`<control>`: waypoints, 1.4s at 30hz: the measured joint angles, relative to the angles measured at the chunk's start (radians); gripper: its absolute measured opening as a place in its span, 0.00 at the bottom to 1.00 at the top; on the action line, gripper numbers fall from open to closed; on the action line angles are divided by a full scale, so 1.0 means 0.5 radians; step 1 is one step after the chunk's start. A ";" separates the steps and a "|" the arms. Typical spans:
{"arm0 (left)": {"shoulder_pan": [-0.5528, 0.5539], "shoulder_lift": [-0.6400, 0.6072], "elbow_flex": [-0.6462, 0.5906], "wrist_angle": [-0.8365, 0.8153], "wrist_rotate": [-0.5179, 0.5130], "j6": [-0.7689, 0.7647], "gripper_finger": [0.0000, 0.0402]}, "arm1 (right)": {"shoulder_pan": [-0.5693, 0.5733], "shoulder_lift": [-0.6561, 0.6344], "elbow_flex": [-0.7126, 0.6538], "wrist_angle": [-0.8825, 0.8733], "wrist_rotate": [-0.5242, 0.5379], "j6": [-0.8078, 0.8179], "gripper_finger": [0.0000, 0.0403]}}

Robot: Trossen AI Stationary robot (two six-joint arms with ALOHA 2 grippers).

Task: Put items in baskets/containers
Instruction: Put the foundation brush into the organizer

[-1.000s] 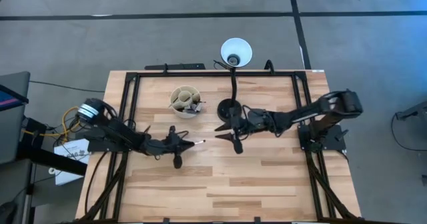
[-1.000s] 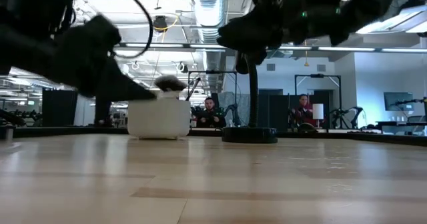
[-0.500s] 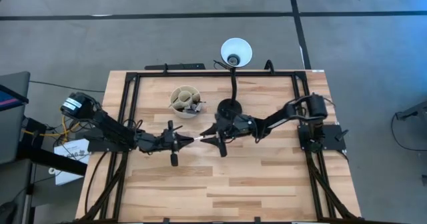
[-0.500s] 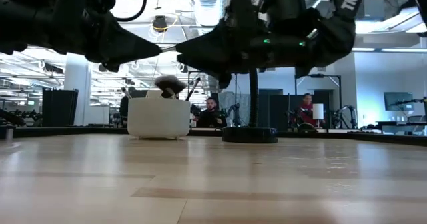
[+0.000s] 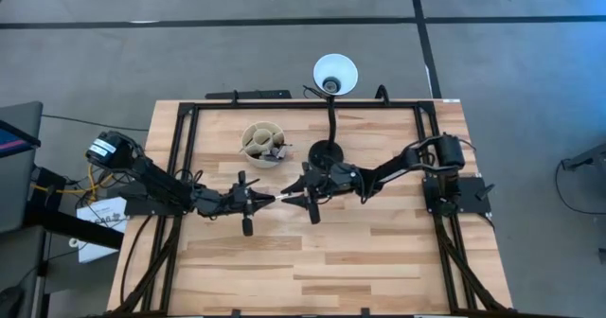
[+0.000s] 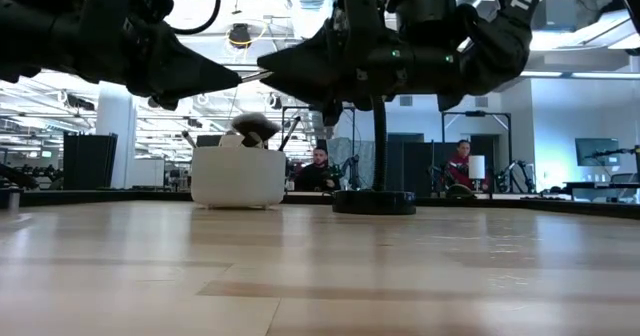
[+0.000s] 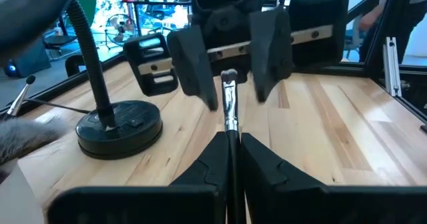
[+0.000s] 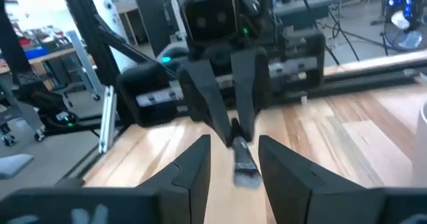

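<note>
A thin makeup brush (image 5: 277,200) with a silver ferrule (image 7: 230,109) and a pale bristle tip (image 8: 245,175) is held level above the table's middle. My left gripper (image 5: 266,200) is shut on it. My right gripper (image 5: 290,199) faces it from the right, open, with one finger on each side of the bristle end (image 7: 229,76) and not touching it. The cream cup (image 5: 263,143) stands toward the far edge, with several brushes standing in it (image 6: 255,126). My left gripper pinches the brush's black handle (image 7: 233,139) between its two fingers (image 7: 207,164), just behind the ferrule. The fingers come level from the table's left and lie along the brush. The brush is lifted clear and level, its bristle end sticking out toward the right gripper.
The black desk lamp's base (image 5: 326,154) stands just beyond the right gripper, its neck rising to the white shade (image 5: 335,74) past the far edge. A black frame (image 5: 189,129) runs along the table's sides. Bare wood (image 5: 341,261) lies toward the near edge. People sit in the room behind.
My right gripper has moved toward the table's left, up to the left gripper, until its open fingers flank the brush's tip. My left gripper has risen with the brush and levelled it; in the last half second it has kept nearly still.
</note>
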 joint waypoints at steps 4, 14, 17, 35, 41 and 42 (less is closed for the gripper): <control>0.000 0.000 0.000 0.001 -0.001 0.000 0.05 | -0.003 0.001 -0.001 -0.020 0.007 0.011 0.25; 0.000 0.000 0.000 0.000 -0.009 0.000 0.05 | -0.017 0.000 -0.001 -0.025 0.008 0.010 0.06; 0.000 0.000 -0.001 0.001 -0.009 -0.005 0.05 | -0.017 0.000 -0.001 -0.026 0.010 0.000 0.04; 0.000 -0.073 0.000 0.010 -0.199 0.176 0.28 | -0.017 -0.011 -0.001 -0.055 0.134 -0.004 0.06; -0.001 -0.361 0.001 0.006 -0.216 0.403 0.34 | -0.021 -0.098 0.097 -0.371 0.254 -0.055 0.05; -0.001 -0.423 0.001 0.012 -0.217 0.426 0.34 | -0.019 -0.124 0.126 -0.446 0.282 -0.088 0.04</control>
